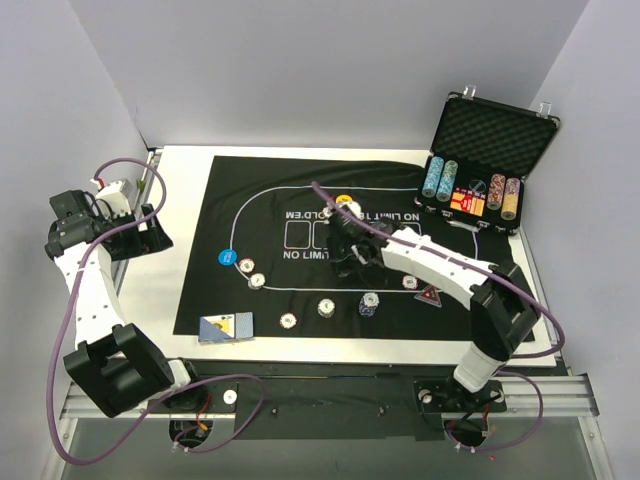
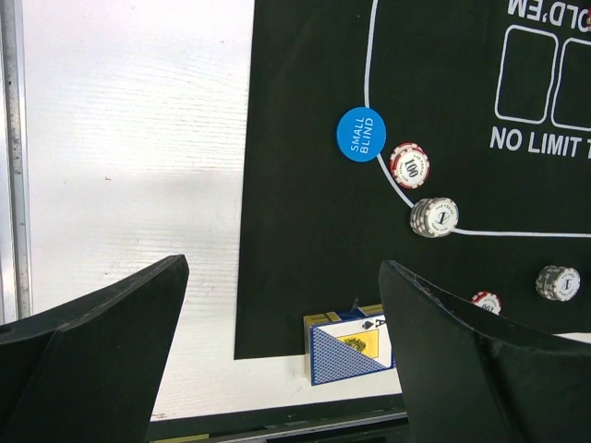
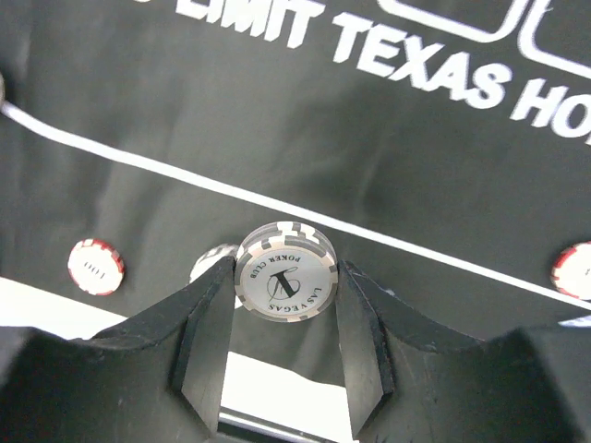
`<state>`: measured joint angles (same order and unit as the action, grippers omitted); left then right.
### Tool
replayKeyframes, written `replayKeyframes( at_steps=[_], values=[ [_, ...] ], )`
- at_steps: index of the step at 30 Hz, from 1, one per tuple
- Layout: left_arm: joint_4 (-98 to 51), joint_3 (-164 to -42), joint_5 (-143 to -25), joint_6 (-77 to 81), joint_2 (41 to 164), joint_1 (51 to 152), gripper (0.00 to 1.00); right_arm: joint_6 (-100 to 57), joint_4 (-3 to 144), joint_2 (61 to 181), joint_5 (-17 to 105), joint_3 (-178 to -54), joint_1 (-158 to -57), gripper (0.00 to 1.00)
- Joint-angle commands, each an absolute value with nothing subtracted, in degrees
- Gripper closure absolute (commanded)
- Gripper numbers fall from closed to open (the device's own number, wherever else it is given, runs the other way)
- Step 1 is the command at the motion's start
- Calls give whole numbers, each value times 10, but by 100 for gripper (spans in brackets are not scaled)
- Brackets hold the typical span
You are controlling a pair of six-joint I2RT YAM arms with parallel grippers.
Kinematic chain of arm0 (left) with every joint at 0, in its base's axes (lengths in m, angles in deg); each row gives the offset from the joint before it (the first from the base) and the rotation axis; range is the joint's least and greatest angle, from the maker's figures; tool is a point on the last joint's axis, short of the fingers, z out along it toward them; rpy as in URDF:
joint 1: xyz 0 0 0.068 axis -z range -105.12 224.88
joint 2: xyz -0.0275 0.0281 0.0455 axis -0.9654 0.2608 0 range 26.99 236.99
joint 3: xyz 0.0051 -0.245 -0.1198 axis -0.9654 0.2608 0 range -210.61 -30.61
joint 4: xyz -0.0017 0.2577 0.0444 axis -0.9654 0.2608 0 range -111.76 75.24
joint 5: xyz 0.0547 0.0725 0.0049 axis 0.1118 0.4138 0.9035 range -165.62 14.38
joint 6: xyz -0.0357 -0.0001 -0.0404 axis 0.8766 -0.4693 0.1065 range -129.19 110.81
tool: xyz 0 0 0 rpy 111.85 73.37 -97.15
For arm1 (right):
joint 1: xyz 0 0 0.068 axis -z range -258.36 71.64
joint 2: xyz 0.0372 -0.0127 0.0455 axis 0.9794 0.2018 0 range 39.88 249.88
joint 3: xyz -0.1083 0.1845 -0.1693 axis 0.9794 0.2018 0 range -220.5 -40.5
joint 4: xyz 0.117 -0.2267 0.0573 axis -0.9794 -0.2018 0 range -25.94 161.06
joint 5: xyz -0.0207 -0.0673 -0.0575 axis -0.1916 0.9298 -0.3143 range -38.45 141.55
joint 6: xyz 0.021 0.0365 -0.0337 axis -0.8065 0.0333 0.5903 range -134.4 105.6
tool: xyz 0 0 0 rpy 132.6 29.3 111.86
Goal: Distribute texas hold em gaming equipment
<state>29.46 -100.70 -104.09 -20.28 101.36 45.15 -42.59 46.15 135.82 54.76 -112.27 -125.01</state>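
Observation:
My right gripper (image 3: pixel 284 279) is shut on a grey-and-white poker chip (image 3: pixel 284 275) marked "1" and holds it above the black mat; in the top view it (image 1: pixel 345 245) hangs over the mat's middle. A blue-backed card deck (image 1: pixel 226 327) lies at the mat's near left corner and also shows in the left wrist view (image 2: pixel 346 351). Small chips (image 1: pixel 326 307) lie along the white line. A blue "SMALL BLIND" disc (image 2: pixel 360 135), a yellow disc (image 1: pixel 345 200) and a red triangle (image 1: pixel 431 296) lie on the mat. My left gripper (image 2: pixel 284 266) is open and empty, off to the left (image 1: pixel 140 225).
The black "NO LIMIT TEXAS HOLD'EM" mat (image 1: pixel 260 190) covers most of the white table. An open chip case (image 1: pixel 495 135) with tall multi-colour chip columns stands at the back right. Grey walls close in the left, back and right sides.

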Motion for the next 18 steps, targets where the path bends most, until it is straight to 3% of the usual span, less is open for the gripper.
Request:
replayKeyframes(
  at_steps=[1,7,18],
  values=[
    [284,-1012,-1046,-214,1003,444,4,-410,421,1343,573,-1139,-1202,69],
    [283,-1009,-1050,-216,1006,442,4,-413,414,1345,609,-1121,-1213,70],
    [282,-1009,-1052,-213,1006,441,4,-431,428,1345,675,-1068,-1057,72]
  ],
)
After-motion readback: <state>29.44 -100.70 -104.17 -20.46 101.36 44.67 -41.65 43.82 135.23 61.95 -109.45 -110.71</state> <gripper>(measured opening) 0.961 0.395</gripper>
